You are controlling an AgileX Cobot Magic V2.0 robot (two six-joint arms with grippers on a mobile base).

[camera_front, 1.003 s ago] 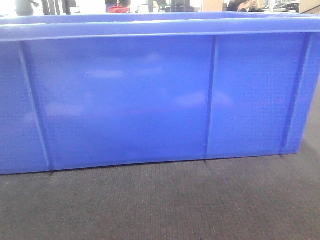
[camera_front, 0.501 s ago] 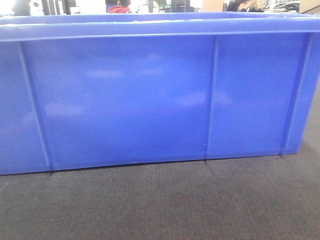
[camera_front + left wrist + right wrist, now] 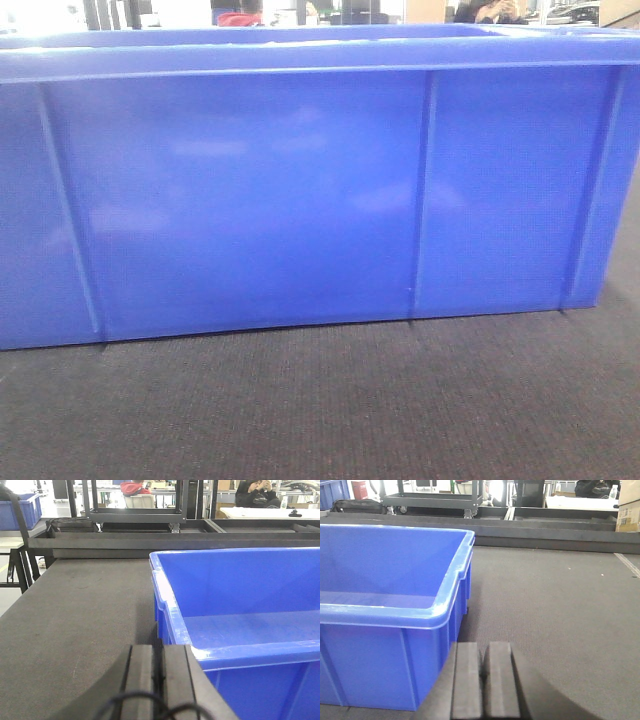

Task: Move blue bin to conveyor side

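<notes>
The blue bin [image 3: 240, 610] sits on the dark conveyor [image 3: 80, 620] between the left fingers [image 3: 159, 680] and right fingers [image 3: 481, 680], both pressed together and empty; pushing evenly against both end walls should prevent twisting.

A second blue plastic crate [image 3: 22, 510] sits left of the black metal wheeled rack frame [image 3: 135, 505], a cardboard box [image 3: 628, 510] far right.

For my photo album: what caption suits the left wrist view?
Shut left gripper beside the empty blue bin on the conveyor.
</notes>
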